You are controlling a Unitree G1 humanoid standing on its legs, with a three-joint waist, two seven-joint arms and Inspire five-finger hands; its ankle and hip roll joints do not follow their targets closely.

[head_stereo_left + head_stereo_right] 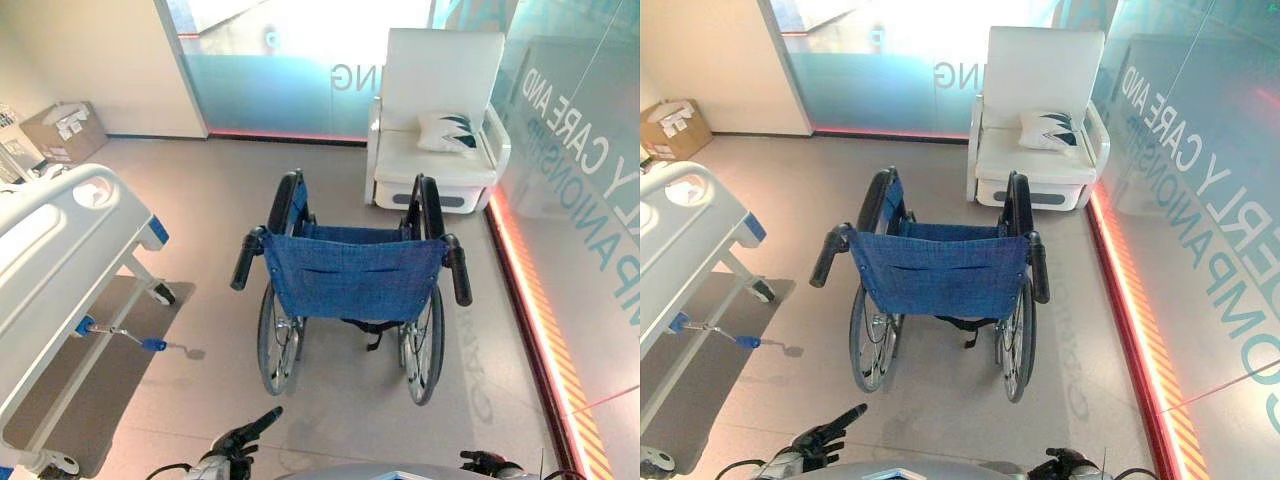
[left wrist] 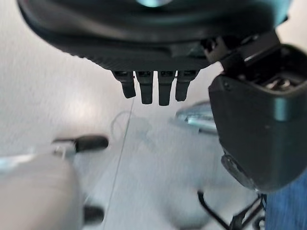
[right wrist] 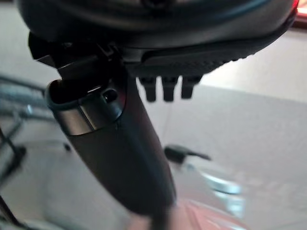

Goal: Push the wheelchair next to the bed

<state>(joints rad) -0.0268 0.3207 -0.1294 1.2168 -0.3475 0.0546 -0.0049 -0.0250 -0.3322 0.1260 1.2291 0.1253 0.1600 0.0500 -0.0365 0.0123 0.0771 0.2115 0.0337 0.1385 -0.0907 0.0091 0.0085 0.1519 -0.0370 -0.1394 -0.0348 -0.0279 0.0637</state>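
Note:
The wheelchair (image 1: 345,275) stands in the middle of the floor with its blue fabric back toward me. Its two black push handles (image 1: 243,262) (image 1: 459,272) stick out at either side of the backrest. The white hospital bed (image 1: 50,260) runs along the left, about a wheelchair's width away. My left hand (image 1: 240,440) is low at the bottom edge, well short of the left handle, fingers (image 2: 151,88) straight and holding nothing. My right hand (image 1: 1065,462) is also at the bottom edge, behind the right wheel, with its fingers (image 3: 168,88) extended and empty.
A white armchair (image 1: 435,120) with a patterned cushion (image 1: 447,130) stands just beyond the wheelchair. A glass wall (image 1: 590,200) with a lit floor strip runs along the right. A blue-tipped crank (image 1: 120,333) juts from the bed's foot. A cardboard box (image 1: 60,130) sits far left.

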